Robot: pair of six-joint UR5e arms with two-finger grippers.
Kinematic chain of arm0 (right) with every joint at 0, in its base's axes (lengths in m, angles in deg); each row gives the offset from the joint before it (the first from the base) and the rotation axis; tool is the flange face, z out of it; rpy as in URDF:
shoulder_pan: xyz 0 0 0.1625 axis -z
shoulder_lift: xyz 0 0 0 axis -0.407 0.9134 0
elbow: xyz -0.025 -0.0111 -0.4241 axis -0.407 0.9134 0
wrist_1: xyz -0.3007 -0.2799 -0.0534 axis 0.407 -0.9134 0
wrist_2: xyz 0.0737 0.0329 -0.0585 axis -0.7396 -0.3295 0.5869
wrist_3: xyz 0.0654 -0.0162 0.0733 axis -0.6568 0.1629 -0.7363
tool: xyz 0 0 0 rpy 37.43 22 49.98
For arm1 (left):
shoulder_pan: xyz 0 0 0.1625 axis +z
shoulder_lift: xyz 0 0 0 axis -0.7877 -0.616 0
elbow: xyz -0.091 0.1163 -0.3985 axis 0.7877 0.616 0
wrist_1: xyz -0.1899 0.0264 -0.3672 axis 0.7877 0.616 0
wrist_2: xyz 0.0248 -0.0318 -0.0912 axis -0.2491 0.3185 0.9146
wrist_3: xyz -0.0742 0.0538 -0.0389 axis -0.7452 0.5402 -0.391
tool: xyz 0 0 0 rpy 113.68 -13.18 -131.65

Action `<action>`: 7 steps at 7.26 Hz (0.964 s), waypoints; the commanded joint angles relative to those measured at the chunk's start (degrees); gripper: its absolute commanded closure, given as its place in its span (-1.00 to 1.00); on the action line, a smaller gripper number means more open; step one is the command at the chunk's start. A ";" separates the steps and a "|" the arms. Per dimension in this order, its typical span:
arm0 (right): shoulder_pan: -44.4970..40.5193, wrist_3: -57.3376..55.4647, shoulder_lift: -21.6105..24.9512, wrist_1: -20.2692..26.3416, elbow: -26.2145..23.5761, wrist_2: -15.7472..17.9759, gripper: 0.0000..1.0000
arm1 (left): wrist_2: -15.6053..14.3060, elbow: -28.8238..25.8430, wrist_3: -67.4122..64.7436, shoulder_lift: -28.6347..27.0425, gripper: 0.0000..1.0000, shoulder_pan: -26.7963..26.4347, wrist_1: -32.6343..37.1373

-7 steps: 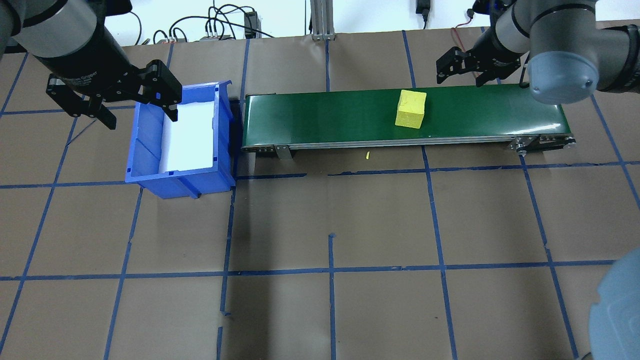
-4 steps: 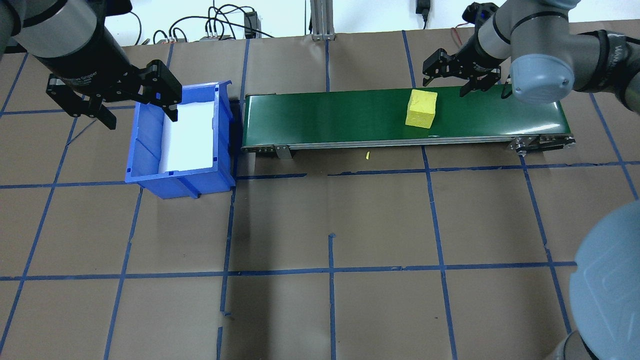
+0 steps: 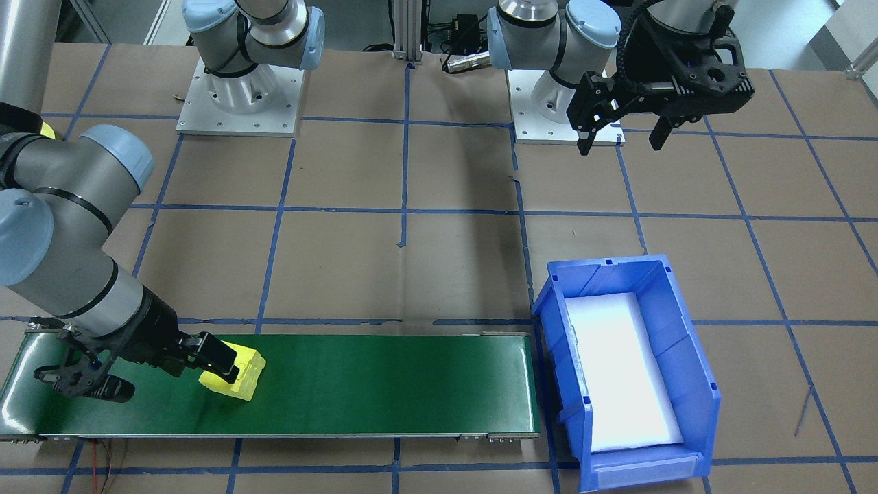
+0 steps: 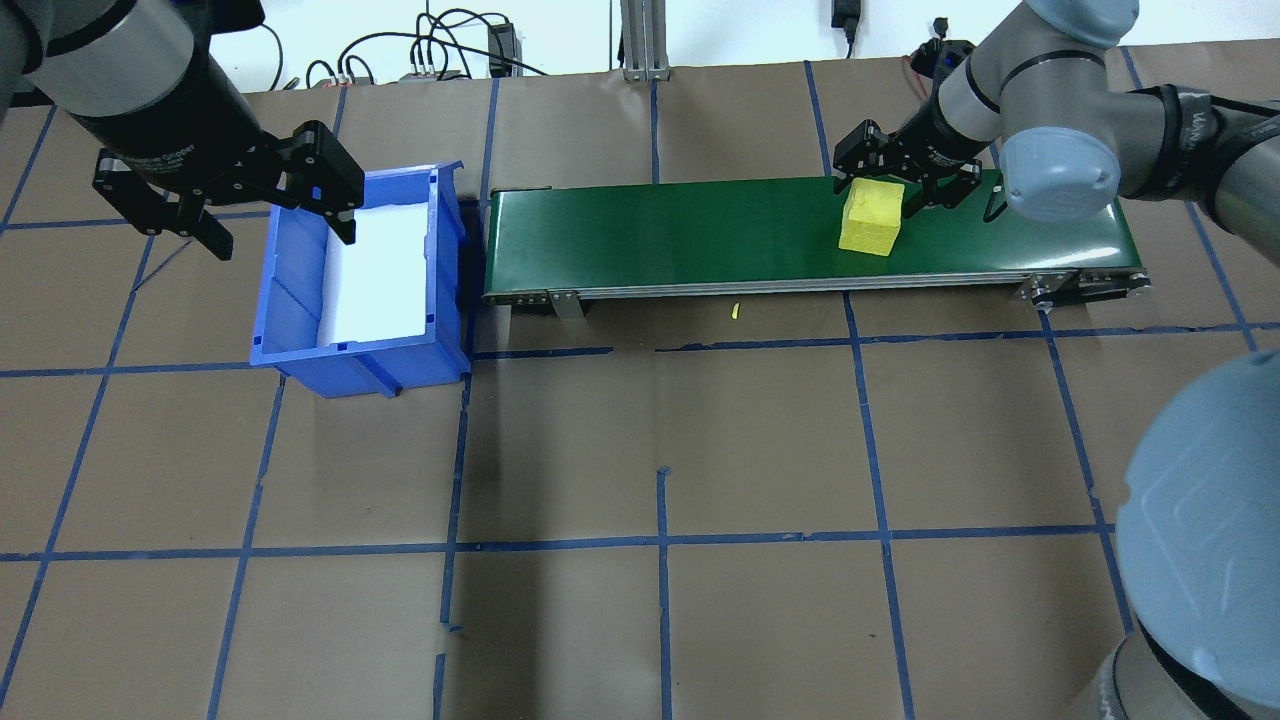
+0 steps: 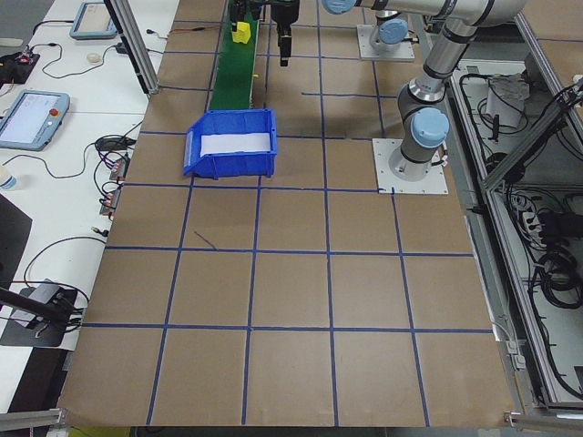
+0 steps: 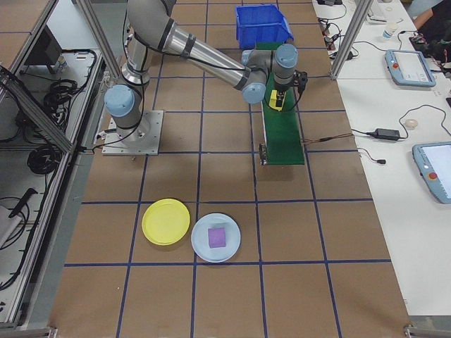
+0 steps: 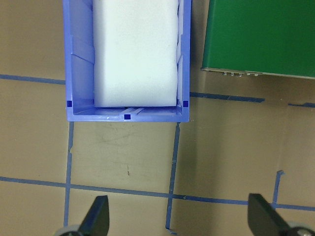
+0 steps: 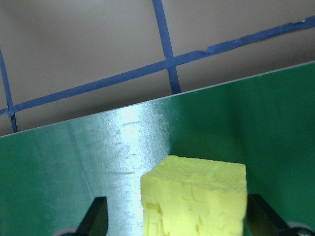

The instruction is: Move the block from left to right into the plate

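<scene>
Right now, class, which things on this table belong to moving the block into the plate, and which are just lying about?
Belong to the job:
- yellow block on the green conveyor belt
- right gripper, open around the block
- yellow plate, empty

Lying about:
- blue bin with white foam liner
- left gripper, open above the bin
- pale blue plate holding a purple block

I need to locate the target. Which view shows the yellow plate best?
Exterior right: only there the yellow plate appears whole, on the table beside a pale blue plate holding a purple block. No other view shows it whole.
</scene>
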 commanded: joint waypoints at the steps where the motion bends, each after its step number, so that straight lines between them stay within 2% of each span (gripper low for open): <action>1: 0.15 7.46 -0.23 -0.51 -1.58 3.76 0.06 | 0.00 0.01 0.00 0.00 -1.00 0.00 0.02; 2: 0.15 13.27 0.99 -0.52 -1.16 9.97 0.34 | 0.00 0.10 0.00 0.09 -1.00 -0.09 0.02; 3: 0.33 23.85 2.22 -0.52 -1.24 17.87 0.35 | 0.00 0.10 0.00 0.09 -1.00 -0.09 0.02; 4: 1.46 35.36 2.85 -0.95 -1.50 24.12 0.35 | 0.00 0.10 0.00 0.09 -1.00 -0.09 0.02; 5: 6.26 45.13 3.98 -1.56 -1.94 28.62 0.35 | 0.00 0.10 0.00 0.09 -1.00 -0.09 0.02; 7: 22.65 66.56 8.45 -0.52 -3.08 28.32 0.31 | 0.00 0.10 0.00 0.09 -1.00 -0.09 0.02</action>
